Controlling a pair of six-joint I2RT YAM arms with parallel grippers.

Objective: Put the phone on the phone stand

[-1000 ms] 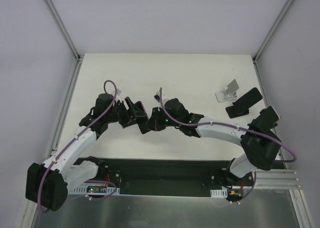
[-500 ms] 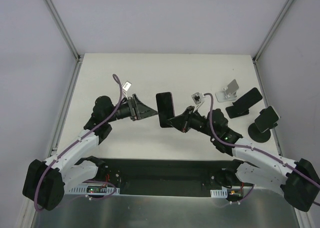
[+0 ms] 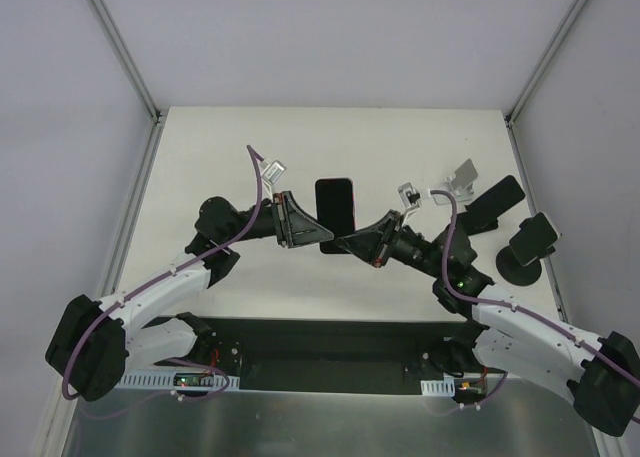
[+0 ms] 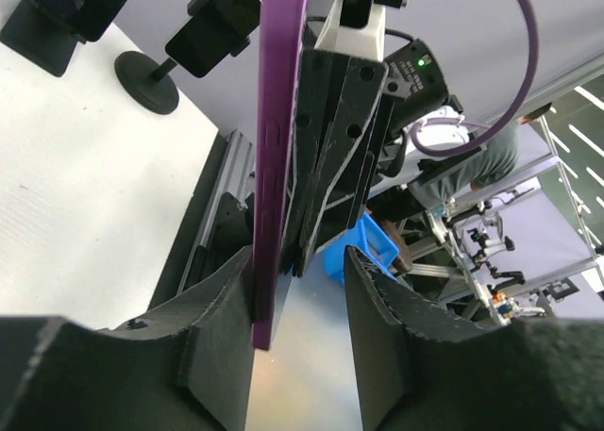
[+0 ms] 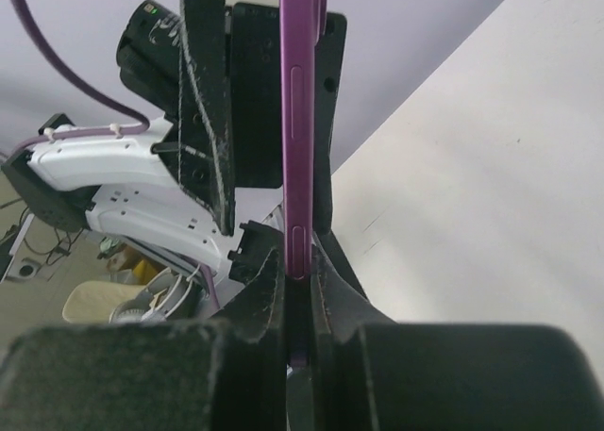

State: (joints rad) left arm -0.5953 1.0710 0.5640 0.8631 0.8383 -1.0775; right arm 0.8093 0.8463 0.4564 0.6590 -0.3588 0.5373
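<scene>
The phone point(image 3: 335, 209), black-faced with a purple rim, is held above the table's middle. My right gripper point(image 3: 347, 243) is shut on its lower end; in the right wrist view the purple edge point(image 5: 296, 120) rises from between the closed fingers of that gripper point(image 5: 298, 261). My left gripper point(image 3: 318, 235) is open, with its jaws on either side of the same end. In the left wrist view the phone point(image 4: 281, 148) lies against one finger of the left gripper point(image 4: 298, 263), with a gap to the other. The black phone stand point(image 3: 488, 206) stands at the back right, and also shows in the left wrist view point(image 4: 58, 16).
A silver stand point(image 3: 455, 182) stands just left of the black stand. A black round-foot holder point(image 3: 524, 249) stands nearer the right edge, seen also in the left wrist view point(image 4: 184, 54). White walls and metal rails enclose the table point(image 3: 230, 147).
My left gripper has moved right to the phone, its open jaws now around the lower end. My right gripper, holding the phone, has shifted slightly right.
</scene>
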